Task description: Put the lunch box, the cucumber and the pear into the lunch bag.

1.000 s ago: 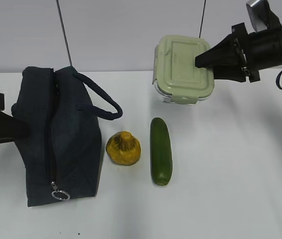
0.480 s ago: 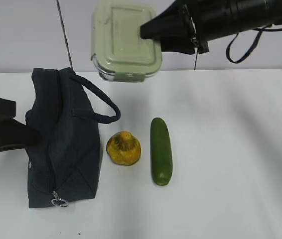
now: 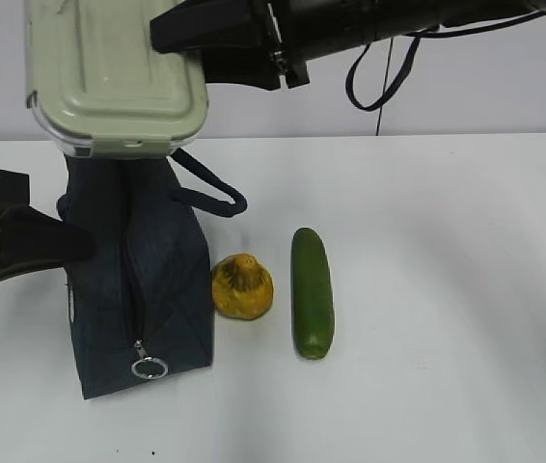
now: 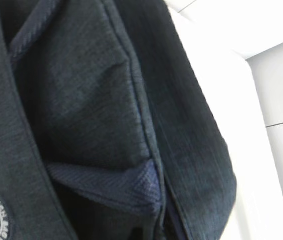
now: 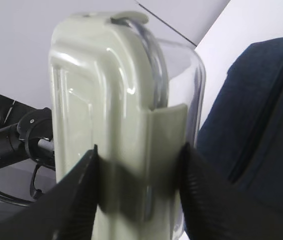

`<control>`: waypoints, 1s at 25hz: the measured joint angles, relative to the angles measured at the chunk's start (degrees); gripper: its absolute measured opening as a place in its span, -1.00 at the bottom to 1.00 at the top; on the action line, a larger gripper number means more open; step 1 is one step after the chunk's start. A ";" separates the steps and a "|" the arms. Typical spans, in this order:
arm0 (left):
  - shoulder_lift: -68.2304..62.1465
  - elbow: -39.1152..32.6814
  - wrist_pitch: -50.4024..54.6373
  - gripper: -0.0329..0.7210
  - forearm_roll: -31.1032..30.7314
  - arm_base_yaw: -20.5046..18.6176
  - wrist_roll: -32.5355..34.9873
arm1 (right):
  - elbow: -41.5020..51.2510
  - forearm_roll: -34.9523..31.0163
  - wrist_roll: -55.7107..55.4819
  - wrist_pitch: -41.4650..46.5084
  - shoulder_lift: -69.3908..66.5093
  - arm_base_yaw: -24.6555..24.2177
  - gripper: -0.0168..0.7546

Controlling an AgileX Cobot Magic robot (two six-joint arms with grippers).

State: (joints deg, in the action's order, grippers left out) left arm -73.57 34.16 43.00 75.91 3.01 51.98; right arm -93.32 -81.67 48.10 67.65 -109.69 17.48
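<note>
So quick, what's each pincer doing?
Left pincer: closed, pinching the lunch bag.
Right pincer: closed on the lunch box.

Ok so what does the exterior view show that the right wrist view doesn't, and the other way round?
Only the exterior view shows the pear and cucumber lying on the table, the bag's zipper ring pull and loop handle.

Only the right wrist view shows the right end effector fingers clamped on the box's side clip.

Both show the lunch box held up over the navy lunch bag, and the left arm.
</note>
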 joint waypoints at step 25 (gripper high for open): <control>-0.29 0.00 0.11 -0.95 0.91 0.00 1.71 | -0.45 -3.49 -0.43 -10.26 -12.34 3.25 -0.02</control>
State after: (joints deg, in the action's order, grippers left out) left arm -73.86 34.16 43.11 76.83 3.01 53.68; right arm -93.77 -85.16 47.66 57.40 -122.04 20.73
